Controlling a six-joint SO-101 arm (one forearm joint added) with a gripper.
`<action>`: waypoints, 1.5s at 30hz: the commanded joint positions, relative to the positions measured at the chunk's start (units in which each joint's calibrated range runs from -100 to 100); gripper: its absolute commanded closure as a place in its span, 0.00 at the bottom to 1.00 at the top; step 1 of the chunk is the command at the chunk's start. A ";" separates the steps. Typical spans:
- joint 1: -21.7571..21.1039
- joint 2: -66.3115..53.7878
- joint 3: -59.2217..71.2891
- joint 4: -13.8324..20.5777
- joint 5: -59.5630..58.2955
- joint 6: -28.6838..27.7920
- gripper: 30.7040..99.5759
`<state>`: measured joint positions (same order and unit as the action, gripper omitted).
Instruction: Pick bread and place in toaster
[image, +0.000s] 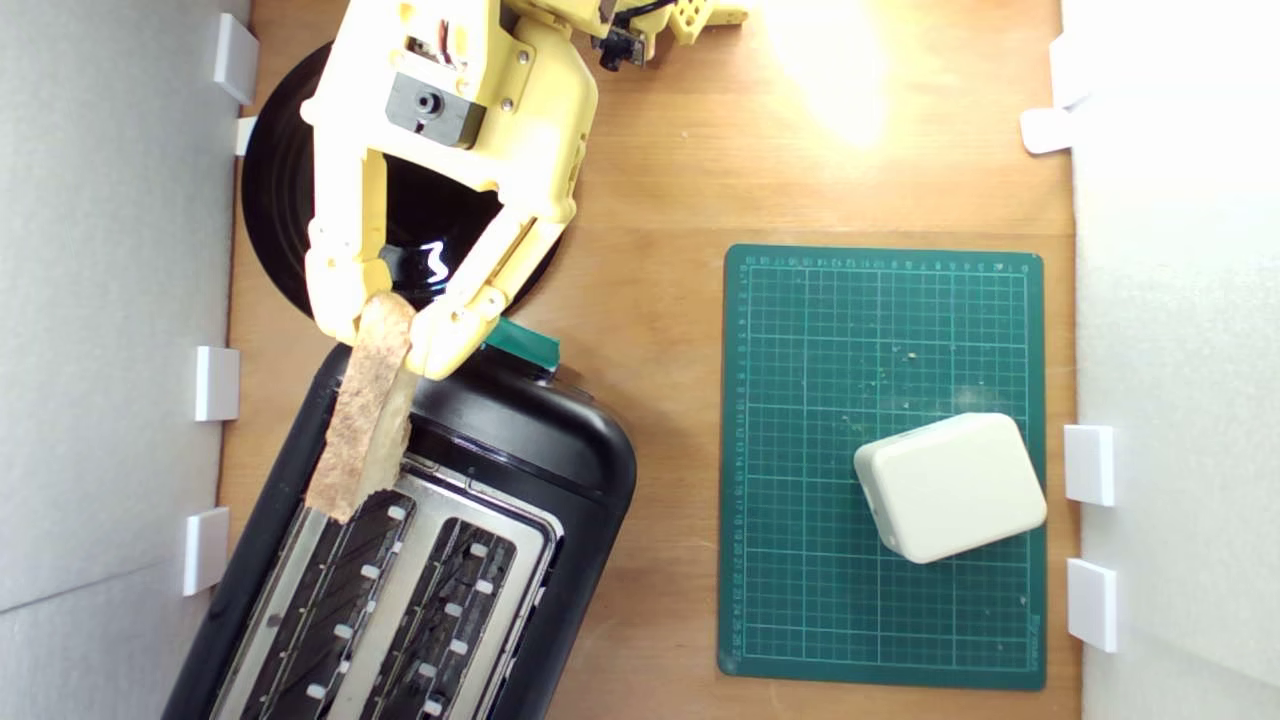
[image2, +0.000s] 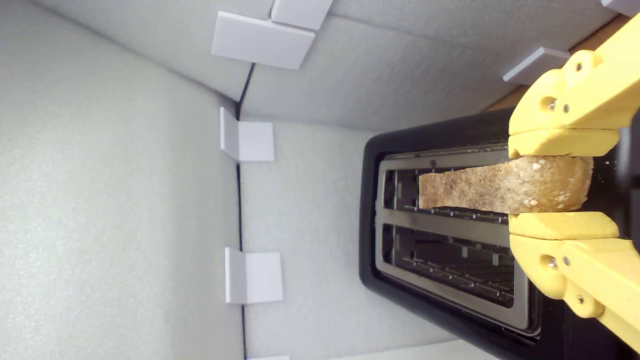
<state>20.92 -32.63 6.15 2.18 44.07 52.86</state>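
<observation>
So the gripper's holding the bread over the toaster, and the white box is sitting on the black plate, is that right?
Not quite. The white box sits on the green cutting mat, as the exterior view shows. The gripper does hold the bread over the toaster.

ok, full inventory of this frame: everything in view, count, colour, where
bread: 1, tan-brown crust, held edge-up over the toaster's slot nearer the exterior view's left
toaster: 1, black with silver top plate and two slots, bottom left of the exterior view
green lever knob: 1, at the toaster's end nearest the gripper
plate: 1, round, black, top left of the exterior view, partly under the arm
cutting mat: 1, green with grid, on the exterior view's right
box: 1, white, rounded, on the mat's lower right part
table: 1, wood
foam walls: white, on both sides, with white clips
gripper: 1, yellow, shut on the bread's end
</observation>
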 joint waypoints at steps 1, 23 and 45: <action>0.28 0.85 -6.29 -0.36 -1.15 -0.20 0.63; 0.52 8.84 -7.01 -0.36 -4.99 0.16 0.63; 0.68 15.16 -7.10 -0.27 -5.07 1.37 0.63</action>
<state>20.92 -17.85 0.88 2.18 39.32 53.95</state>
